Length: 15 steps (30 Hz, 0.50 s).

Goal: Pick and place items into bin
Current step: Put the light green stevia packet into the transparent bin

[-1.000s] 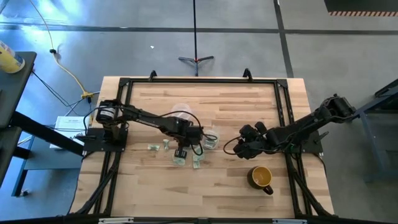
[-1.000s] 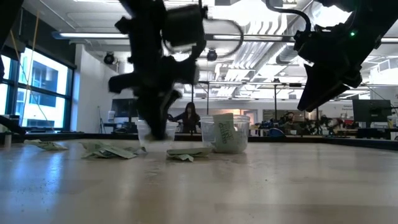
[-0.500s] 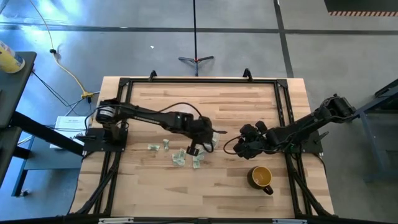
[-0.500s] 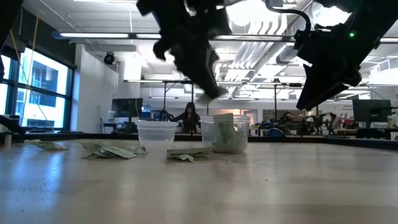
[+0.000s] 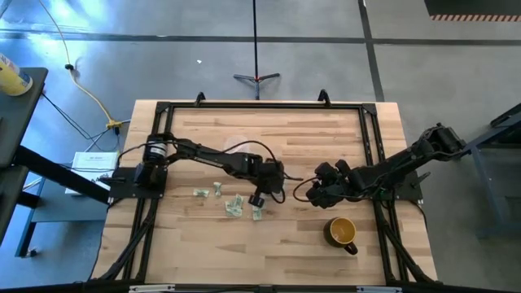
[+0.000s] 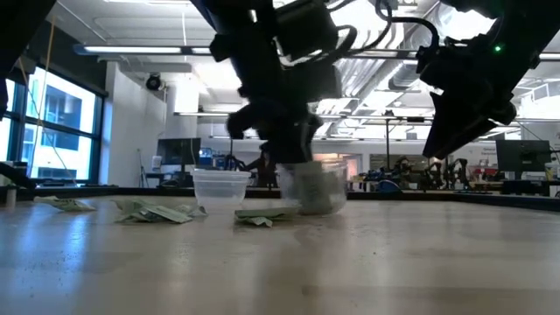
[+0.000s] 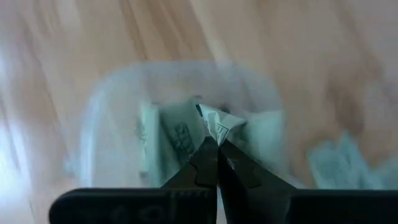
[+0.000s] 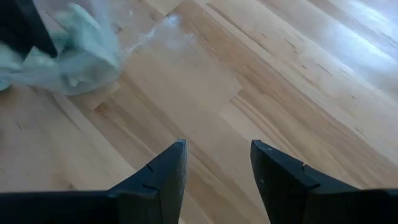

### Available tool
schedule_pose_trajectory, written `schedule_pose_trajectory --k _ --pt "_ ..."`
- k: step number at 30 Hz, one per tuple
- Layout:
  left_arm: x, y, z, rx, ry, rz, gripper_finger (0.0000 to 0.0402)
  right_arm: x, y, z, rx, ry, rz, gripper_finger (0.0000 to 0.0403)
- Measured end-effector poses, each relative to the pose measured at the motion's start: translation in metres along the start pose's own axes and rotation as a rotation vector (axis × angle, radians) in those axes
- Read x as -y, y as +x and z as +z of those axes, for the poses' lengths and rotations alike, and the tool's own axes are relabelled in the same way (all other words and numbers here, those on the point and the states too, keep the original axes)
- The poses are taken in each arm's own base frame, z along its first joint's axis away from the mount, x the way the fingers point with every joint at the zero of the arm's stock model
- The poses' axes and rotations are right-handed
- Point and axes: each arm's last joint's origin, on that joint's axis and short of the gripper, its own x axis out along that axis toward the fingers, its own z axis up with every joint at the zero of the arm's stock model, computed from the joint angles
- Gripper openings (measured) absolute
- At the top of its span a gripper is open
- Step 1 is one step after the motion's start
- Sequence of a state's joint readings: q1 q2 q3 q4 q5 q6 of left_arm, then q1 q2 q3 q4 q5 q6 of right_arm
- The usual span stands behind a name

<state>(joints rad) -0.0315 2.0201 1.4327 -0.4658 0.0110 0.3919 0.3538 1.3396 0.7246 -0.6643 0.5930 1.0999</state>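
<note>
The left jaws (image 7: 217,144) are pressed nearly together on a small folded pale green and white item (image 7: 221,121), pinching it by one edge right over the open top of the bin (image 7: 112,106). The right jaws (image 8: 216,163) stand spread with nothing between them, hanging above bare wood near the middle right of the surface (image 5: 326,130).

Much is hard to make out. In the left wrist view the bin's clear walls are smeared, and only its pale outline reads. In the low view most of the bin (image 6: 319,188) shows below the left arm, but only as a blurred greyish shape. From above, the left gripper (image 5: 259,199) and its wrist hide the bin almost wholly. The right wrist view catches only a corner of the bin (image 8: 81,59), cut off by the picture's edge.

Inside the bin lie several other pale green pieces (image 7: 171,134), crumpled together; their number cannot be told. A second clear tub (image 6: 220,187) stands on the surface just beside the bin, and it looks empty. A few loose items (image 5: 234,206) lie on the wood near the left gripper. A mustard-yellow mug (image 5: 342,232) stands near the right arm, well apart from the bin.
</note>
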Motion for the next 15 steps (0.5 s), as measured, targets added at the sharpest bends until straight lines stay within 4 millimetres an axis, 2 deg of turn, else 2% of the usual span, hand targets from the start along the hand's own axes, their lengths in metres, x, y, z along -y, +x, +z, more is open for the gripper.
schedule_pose_trajectory --k 5,9,15 --pt "0.001 0.001 -0.004 -0.057 -0.012 0.024 0.0036 0.0 0.0 0.0 0.012 0.0 -0.005 0.017" --pt "-0.001 -0.001 -0.002 -0.062 -0.029 0.049 0.0053 0.0 0.0 0.0 0.022 -0.006 -0.012 0.017" --pt "-0.008 -0.018 0.016 -0.041 -0.04 0.059 0.0091 0.001 0.0 0.0 0.02 -0.011 -0.016 0.017"
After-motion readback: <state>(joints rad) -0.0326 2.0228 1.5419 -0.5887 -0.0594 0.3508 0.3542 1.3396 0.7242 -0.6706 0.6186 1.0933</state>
